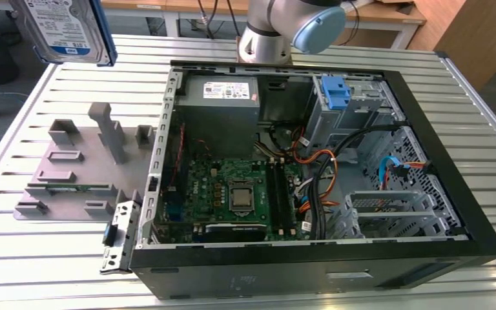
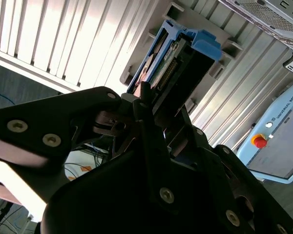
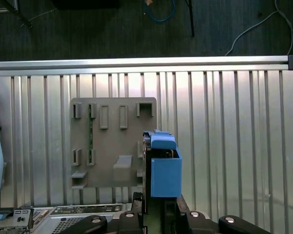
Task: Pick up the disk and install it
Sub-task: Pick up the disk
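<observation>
The jaws are clamped on the disk point(image 1: 62, 29), which hangs in the air clear of the desk point(image 1: 41, 258), at about ten o'clock from the open computer case point(image 1: 317, 265) in the exterior view. That view gives the disk's broad face: silver metal, a white-and-blue label, a blue carrier frame along its edge. The second wrist view gives the grip itself, with black fingers point(image 2: 151, 136) pressed along the disk's sides, and it also shows the connector edge and the blue frame's end. In the first wrist view the disk is seen edge-on as a blue block rising from between the jaws, with the grey fixture plate point(image 3: 112, 146) and the slatted desk behind it. In the exterior view the fixture plate lies flat at nine o'clock from the case, just beside its wall. Inside the case, the grey power supply point(image 1: 222, 90) sits at eleven o'clock, a lone blue bracket point(image 1: 338, 93) at one o'clock, and the green motherboard point(image 1: 230, 194) toward seven o'clock.
</observation>
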You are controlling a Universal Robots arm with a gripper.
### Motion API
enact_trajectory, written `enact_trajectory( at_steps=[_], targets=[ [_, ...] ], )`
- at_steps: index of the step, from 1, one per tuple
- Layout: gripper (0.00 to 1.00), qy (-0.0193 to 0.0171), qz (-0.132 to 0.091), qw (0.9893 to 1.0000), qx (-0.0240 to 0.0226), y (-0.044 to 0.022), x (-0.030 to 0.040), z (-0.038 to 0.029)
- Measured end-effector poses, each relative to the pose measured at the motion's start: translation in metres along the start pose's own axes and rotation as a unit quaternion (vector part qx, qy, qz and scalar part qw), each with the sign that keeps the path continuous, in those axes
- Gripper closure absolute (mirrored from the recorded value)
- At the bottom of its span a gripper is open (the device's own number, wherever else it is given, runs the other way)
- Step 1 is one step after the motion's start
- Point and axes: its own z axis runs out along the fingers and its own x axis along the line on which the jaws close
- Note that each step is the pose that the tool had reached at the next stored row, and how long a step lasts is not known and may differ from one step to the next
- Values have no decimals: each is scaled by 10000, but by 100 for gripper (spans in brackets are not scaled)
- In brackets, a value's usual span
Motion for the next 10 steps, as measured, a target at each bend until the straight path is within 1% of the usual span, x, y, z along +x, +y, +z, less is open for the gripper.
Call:
enact_trajectory(
  at_steps=[10],
  targets=[
    [65,0,0,10000,0,-51,-3,0]
  ],
)
